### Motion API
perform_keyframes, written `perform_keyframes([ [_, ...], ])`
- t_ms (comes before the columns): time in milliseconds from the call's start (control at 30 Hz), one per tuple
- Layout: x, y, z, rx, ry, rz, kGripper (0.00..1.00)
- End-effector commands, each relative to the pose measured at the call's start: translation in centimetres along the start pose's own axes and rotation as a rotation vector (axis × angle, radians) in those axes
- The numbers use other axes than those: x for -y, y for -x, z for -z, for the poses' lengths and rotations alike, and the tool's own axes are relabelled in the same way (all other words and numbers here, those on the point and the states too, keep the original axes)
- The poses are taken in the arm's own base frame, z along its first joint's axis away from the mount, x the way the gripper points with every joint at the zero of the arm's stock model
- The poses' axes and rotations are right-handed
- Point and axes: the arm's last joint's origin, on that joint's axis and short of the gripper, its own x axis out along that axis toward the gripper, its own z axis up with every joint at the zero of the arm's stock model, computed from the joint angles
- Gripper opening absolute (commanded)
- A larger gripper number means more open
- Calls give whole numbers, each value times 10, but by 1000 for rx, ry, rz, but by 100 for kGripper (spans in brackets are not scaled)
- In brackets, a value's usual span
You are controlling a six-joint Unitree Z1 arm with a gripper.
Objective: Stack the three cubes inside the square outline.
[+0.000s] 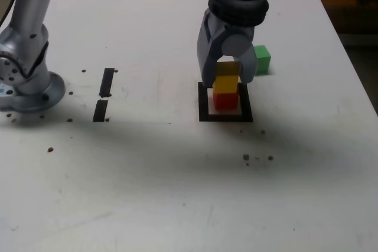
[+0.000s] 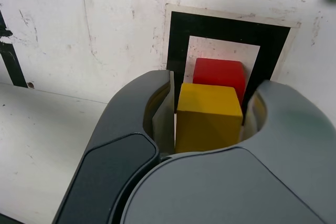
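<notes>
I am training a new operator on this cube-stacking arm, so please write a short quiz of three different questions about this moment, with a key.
1. True or false: the small yellow cube sits above the small red cube, inside the black tape square outline.
2. Multiple choice: where is the small green cube? A) on top of the yellow cube. B) on the white table, outside the outline, to the exterior view's right of the gripper. C) between the fingers.
3. Fill in: in the wrist view, the cube between the grey fingers is ____.

Key: 1 true; 2 B; 3 yellow.
</notes>
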Motion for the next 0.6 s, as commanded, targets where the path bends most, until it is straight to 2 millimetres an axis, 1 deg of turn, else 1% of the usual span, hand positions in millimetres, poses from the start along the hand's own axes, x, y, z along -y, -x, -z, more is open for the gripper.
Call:
perform_keyframes([
  [0,0,0,0,-1,1,3,80],
  [100,0,0,-1,6,-1,5,94],
  [167,0,1,-2,15,-3,8,99],
  [400,0,5,-1,32,-5,12,100],
  [567,-2,10,6,11,7,-5,100],
])
